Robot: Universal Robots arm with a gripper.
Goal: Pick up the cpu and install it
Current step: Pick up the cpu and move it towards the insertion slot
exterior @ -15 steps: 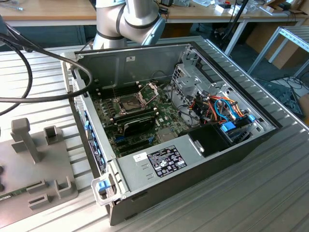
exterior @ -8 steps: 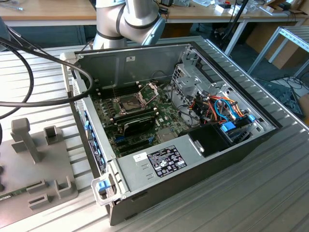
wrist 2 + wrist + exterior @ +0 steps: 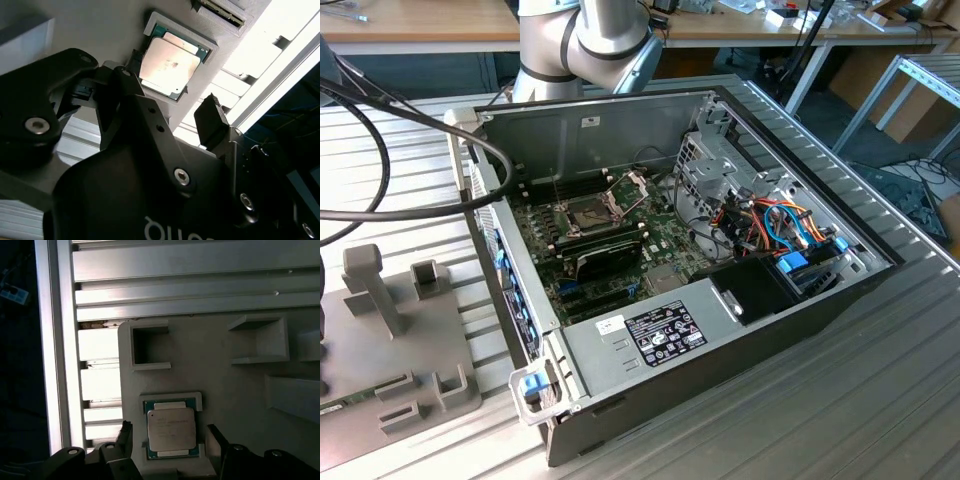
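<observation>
Open computer case (image 3: 580,140) lies on slatted aluminium table (image 3: 820,400). Green motherboard (image 3: 668,240) inside, socket (image 3: 590,213) frame hinged up. Grey fixture tray (image 3: 430,335) beside case, toward the exterior view's left.

Access to cpu (image 3: 170,430): top is left uncovered; a low nest rim (image 3: 172,396) is set round it. Fixture plate (image 3: 225,385): raised pocket walls (image 3: 150,365) are found nearby. Computer case (image 3: 580,130): top is left open; socket (image 3: 588,212) is flanked on the exterior view's right by drive cage (image 3: 705,165) and cables (image 3: 775,225).

Cpu (image 3: 170,429) in a pocket by the holder (image 3: 225,385) edge, under the spread pincer (image 3: 170,432). Holder on the desk (image 3: 880,420), at the exterior view's left of the case (image 3: 720,335).
</observation>
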